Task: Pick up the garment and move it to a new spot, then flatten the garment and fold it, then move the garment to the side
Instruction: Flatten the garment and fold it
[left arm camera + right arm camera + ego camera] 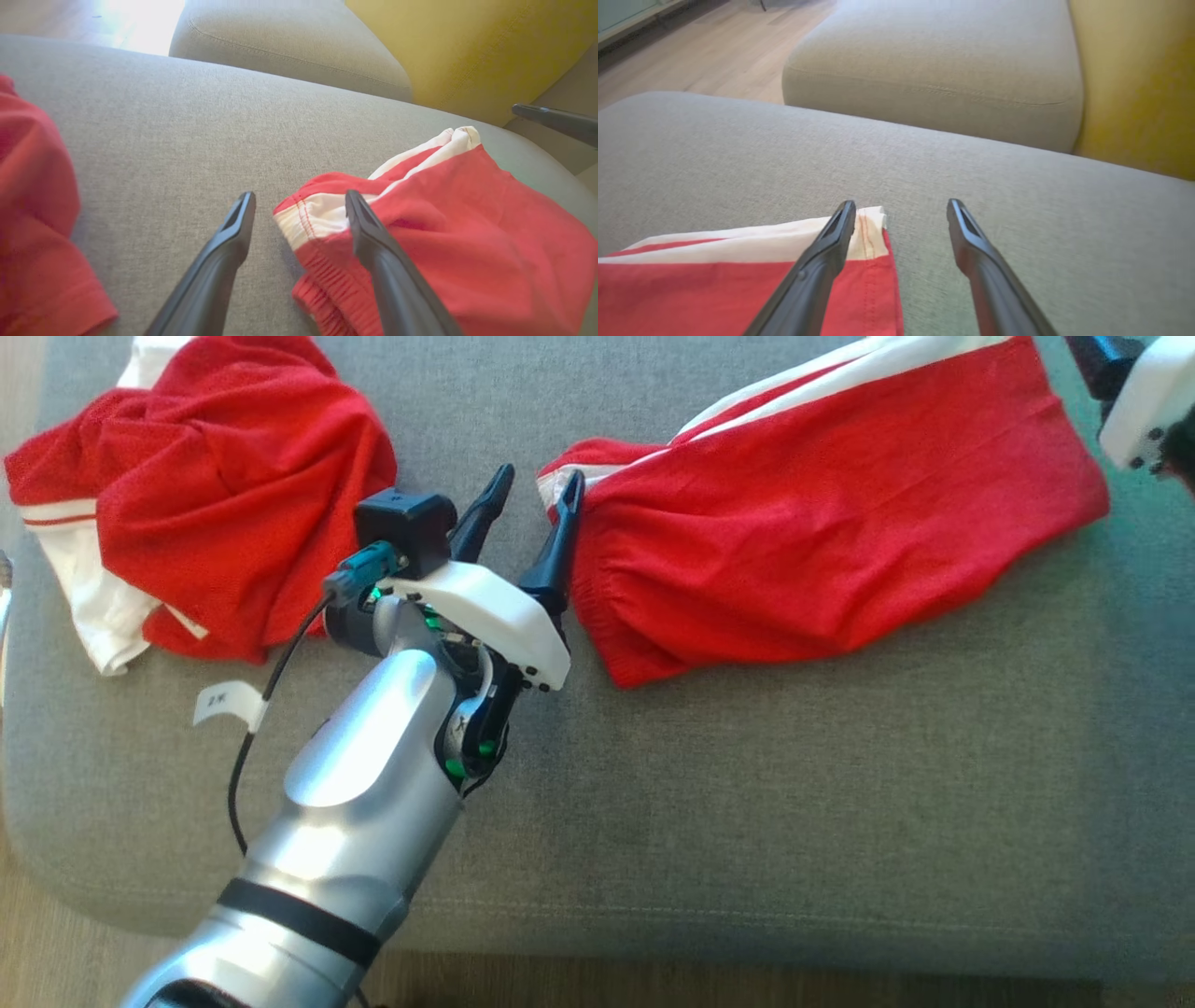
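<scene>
- The left gripper [300,196] stands with its two long dark fingers spread wide and grips nothing. One finger is over the bare cushion. The other lies over the gathered waistband corner of the garment, so that corner sits in the gap between them.
- Whether that finger presses the cloth or hovers just above it is hard to tell from the wrist view.
- The right gripper [901,204] is likewise spread and holds nothing. One finger crosses the white-striped hem corner of the same garment, and the other is over bare upholstery beside it.
- The red fabric shorts with white side stripes [822,523] lie stretched out and mostly flat on the right half of the seat. The elastic waistband is at the left gripper and the leg hem is at the right gripper.
- A crumpled red and white garment [215,495] sits in a heap to the left, apart from the shorts, with the left arm's wrist just beside it.
- Both rest on a broad grey woven sofa cushion [747,803].
- A second grey cushion [934,70] lies beyond it, next to a yellow upholstered backrest [467,46].
- Pale wooden floor [714,46] shows past the cushions.
</scene>
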### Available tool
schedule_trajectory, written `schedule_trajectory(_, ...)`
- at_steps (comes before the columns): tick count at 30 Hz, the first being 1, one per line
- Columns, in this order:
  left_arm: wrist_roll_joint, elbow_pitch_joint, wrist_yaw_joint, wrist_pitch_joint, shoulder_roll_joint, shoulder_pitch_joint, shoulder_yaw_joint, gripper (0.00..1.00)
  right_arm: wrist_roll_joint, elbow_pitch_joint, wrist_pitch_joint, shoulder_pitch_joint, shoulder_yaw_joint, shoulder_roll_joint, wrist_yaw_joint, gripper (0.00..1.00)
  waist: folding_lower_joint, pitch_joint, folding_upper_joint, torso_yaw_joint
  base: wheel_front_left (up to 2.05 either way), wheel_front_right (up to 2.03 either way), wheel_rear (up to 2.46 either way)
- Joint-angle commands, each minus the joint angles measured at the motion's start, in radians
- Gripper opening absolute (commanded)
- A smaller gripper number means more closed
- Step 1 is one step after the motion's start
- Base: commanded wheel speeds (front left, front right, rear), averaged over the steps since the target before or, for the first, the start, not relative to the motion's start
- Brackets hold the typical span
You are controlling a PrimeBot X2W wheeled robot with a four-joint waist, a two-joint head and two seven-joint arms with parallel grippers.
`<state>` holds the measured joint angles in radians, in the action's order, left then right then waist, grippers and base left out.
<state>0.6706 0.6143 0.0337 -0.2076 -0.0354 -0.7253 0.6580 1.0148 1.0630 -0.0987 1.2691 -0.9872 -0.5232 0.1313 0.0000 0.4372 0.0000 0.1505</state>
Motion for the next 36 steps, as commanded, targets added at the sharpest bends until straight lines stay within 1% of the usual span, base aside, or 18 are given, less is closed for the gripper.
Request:
schedule_trajectory(1,-0.012,-0.024,0.013,-0.019,-0.027,-0.016,-0.032,1.0,0.012,0.003,-0.031,-0.007,0.006,0.001,-0.001,1.0,0.0,-0.023,0.0,-0.009,0.0,0.0,0.0)
schedule_trajectory(6,-0.041,-0.057,0.067,-0.048,-0.055,0.02,-0.079,1.0,0.019,0.007,-0.133,-0.047,0.026,0.006,-0.001,1.0,0.0,-0.096,0.0,-0.029,0.0,0.0,0.0)
schedule_trajectory(8,-0.06,-0.094,0.094,-0.052,-0.071,0.046,-0.11,1.0,0.014,-0.008,-0.155,-0.07,0.043,0.01,-0.001,1.0,0.0,-0.131,0.0,-0.043,0.0,0.0,0.0)
schedule_trajectory(10,-0.092,-0.162,0.121,-0.053,-0.086,0.079,-0.155,1.0,-0.011,-0.034,-0.161,-0.088,0.077,0.005,-0.001,1.0,0.0,-0.163,0.0,-0.055,0.0,0.0,0.0)
schedule_trajectory(12,-0.141,-0.237,0.146,-0.054,-0.104,0.124,-0.194,1.0,-0.063,-0.096,-0.162,-0.11,0.158,-0.007,-0.001,1.0,0.0,-0.194,0.0,-0.068,0.0,0.0,0.0)
schedule_trajectory(14,-0.194,-0.31,0.168,-0.054,-0.118,0.177,-0.232,1.0,-0.136,-0.166,-0.163,-0.167,0.268,-0.013,-0.001,1.0,0.0,-0.226,0.0,-0.08,0.0,0.0,0.0)
schedule_trajectory(16,-0.262,-0.369,0.188,-0.054,-0.135,0.231,-0.25,1.0,-0.242,-0.247,-0.163,-0.247,0.381,-0.013,-0.001,1.0,0.0,-0.256,0.0,-0.09,0.0,0.0,0.0)
schedule_trajectory(18,-0.296,-0.408,0.197,-0.054,-0.136,0.291,-0.269,1.0,-0.36,-0.334,-0.163,-0.352,0.5,0.007,-0.001,1.0,0.0,-0.287,0.0,-0.099,0.0,0.0,0.0)
schedule_trajectory(21,-0.331,-0.451,0.199,-0.054,-0.134,0.376,-0.296,1.0,-0.526,-0.471,-0.163,-0.523,0.672,0.067,-0.001,1.0,0.0,-0.33,0.0,-0.111,0.0,0.0,0.0)
schedule_trajectory(22,-0.331,-0.451,0.199,-0.054,-0.134,0.376,-0.296,1.0,-0.526,-0.471,-0.163,-0.523,0.672,0.067,-0.001,1.0,0.0,-0.33,0.0,-0.111,0.0,0.0,0.0)
schedule_trajectory(23,-0.346,-0.477,0.195,-0.054,-0.13,0.431,-0.317,1.0,-0.62,-0.56,-0.163,-0.637,0.766,0.12,-0.001,1.0,0.0,-0.357,0.0,-0.117,0.0,0.0,0.0)
schedule_trajectory(25,-0.369,-0.503,0.19,-0.054,-0.127,0.482,-0.334,1.0,-0.695,-0.642,-0.163,-0.743,0.84,0.176,-0.001,1.0,0.0,-0.379,0.0,-0.122,0.0,0.0,0.0)
schedule_trajectory(27,-0.379,-0.525,0.182,-0.054,-0.113,0.534,-0.356,1.0,-0.758,-0.712,-0.163,-0.839,0.89,0.226,-0.001,1.0,0.0,-0.401,0.0,-0.124,0.0,0.0,0.0)
schedule_trajectory(29,-0.394,-0.552,0.171,-0.054,-0.103,0.582,-0.38,1.0,-0.795,-0.761,-0.163,-0.924,0.935,0.277,-0.001,1.0,0.0,-0.42,0.0,-0.126,0.0,0.0,0.0)
schedule_trajectory(33,-0.433,-0.613,0.141,-0.054,-0.076,0.671,-0.434,1.0,-0.857,-0.842,-0.163,-1.052,0.993,0.354,-0.001,1.0,0.0,-0.441,0.0,-0.129,0.0,0.0,0.0)
schedule_trajectory(36,-0.462,-0.629,0.117,-0.054,-0.056,0.728,-0.455,1.0,-0.891,-0.886,-0.163,-1.117,1.024,0.393,-0.001,1.0,0.0,-0.45,0.0,-0.13,0.0,0.0,0.0)
